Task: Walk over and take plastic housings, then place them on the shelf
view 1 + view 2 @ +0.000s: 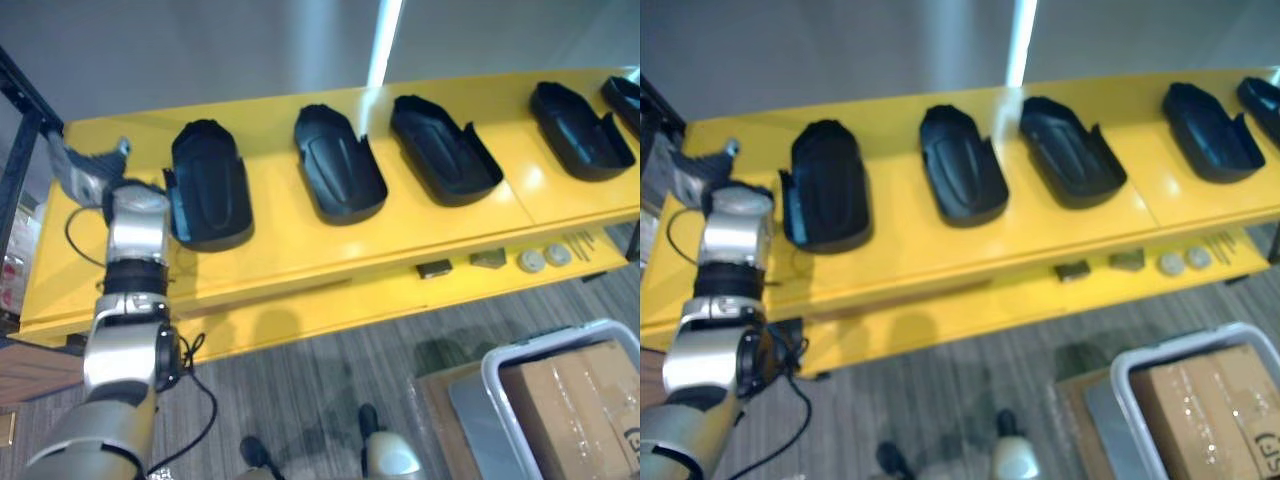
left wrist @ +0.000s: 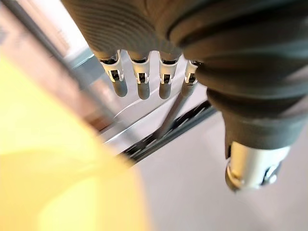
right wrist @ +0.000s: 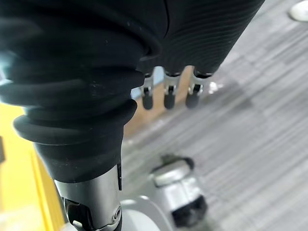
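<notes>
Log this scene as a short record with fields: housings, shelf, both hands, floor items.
housings: five, black plastic, in a row on the shelf top, the rightmost cut off at the edge
shelf: yellow, small parts on its lower ledge
left hand: open, empty, over the shelf's left end beside the leftmost housing
right hand: open, empty, above the carpet
floor: pale-rimmed bin holding a cardboard box
</notes>
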